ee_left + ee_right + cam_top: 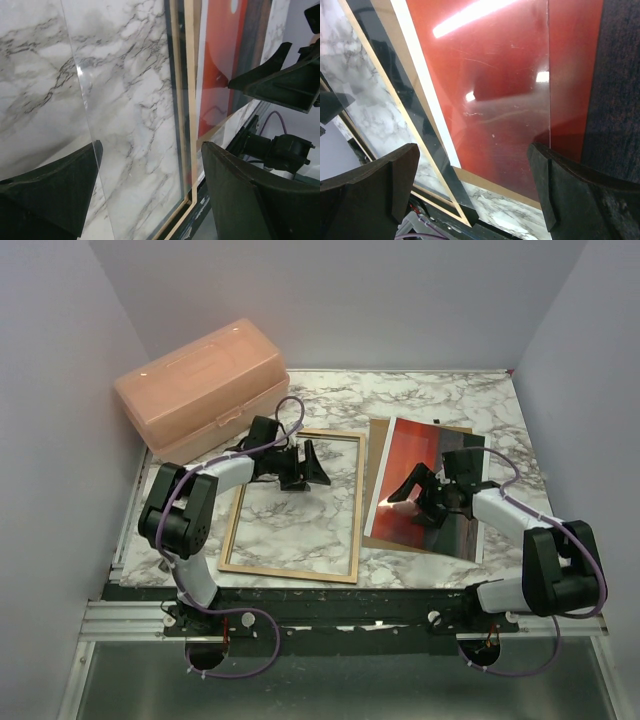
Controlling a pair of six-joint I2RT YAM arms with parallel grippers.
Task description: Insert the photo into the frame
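Note:
The frame lies flat on the marble table, left of centre, tan wood side up. In the left wrist view its right rail runs top to bottom. My left gripper hovers open over the frame's far end, and nothing sits between its fingers. The photo, red-orange with a white border, lies face up to the right of the frame. Over it my right gripper is open and empty. In the right wrist view the glossy red photo fills the space between the fingers.
A brown backing board lies under the photo, showing as a strip. A clear pane's edge crosses the marble inside the frame, and a similar straight edge crosses the photo. A pink plastic box stands at the back left.

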